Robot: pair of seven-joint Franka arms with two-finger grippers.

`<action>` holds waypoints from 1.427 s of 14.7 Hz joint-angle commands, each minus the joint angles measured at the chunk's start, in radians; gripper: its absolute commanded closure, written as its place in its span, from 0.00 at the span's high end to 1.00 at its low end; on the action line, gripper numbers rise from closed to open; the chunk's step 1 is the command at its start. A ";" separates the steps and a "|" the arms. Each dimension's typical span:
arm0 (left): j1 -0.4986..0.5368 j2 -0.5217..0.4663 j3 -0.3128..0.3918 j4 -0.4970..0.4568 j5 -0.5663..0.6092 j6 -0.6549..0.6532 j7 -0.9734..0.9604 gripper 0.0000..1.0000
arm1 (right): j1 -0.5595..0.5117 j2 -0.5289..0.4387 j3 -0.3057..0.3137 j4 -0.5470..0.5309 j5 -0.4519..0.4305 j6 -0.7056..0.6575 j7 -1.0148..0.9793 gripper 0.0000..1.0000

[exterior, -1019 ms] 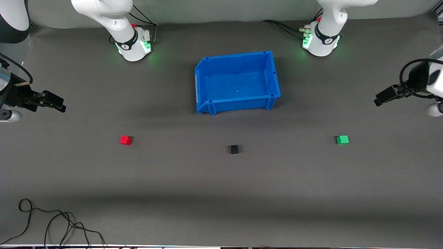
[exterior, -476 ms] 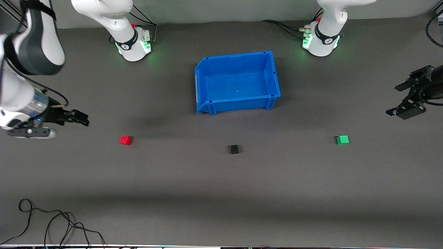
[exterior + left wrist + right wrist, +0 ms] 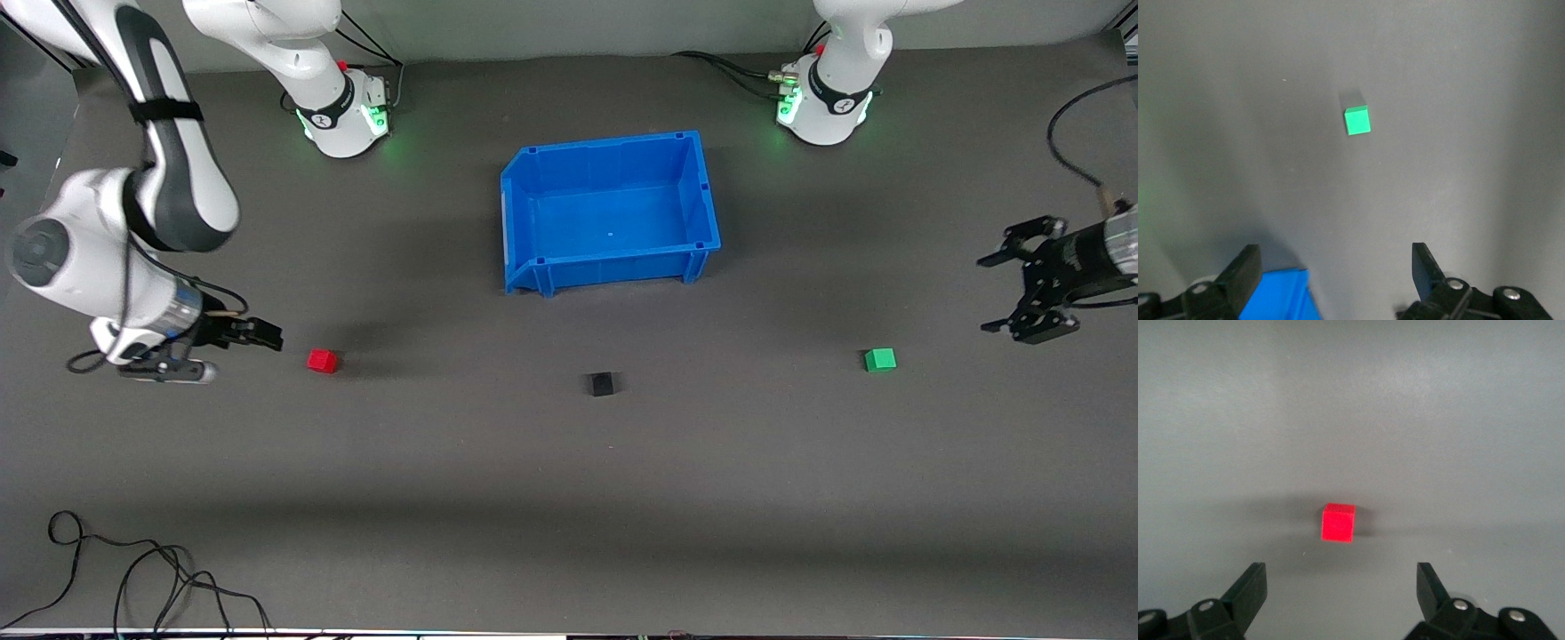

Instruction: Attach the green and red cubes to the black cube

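Both arms are glossy white with dark grey joint bands and rounded housings. Green lights glow at each base, beside a small red button and black cables. The left pincer (image 3: pixel 1022 293) and right pincer (image 3: pixel 262 338) are matte black, with angular fingers (image 3: pixel 1248 590) and silver screws just above them.

high front camera; wrist cameras downward (one cube each)

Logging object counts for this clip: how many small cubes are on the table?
3. The red cube lies toward the right arm's end, the green cube toward the left arm's end, the black cube between them, slightly nearer the camera. None touch.
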 commanded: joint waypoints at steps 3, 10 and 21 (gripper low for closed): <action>0.009 0.025 -0.010 -0.211 -0.103 0.313 -0.011 1.00 | 0.009 0.098 -0.006 -0.055 0.014 0.186 0.025 0.99; 0.004 0.211 -0.011 -0.277 -0.340 0.575 0.231 1.00 | 0.028 0.253 -0.003 -0.057 0.043 0.366 0.046 0.92; 0.009 0.367 -0.011 -0.284 -0.598 0.683 0.518 1.00 | 0.039 0.295 -0.003 -0.057 0.043 0.389 0.055 0.54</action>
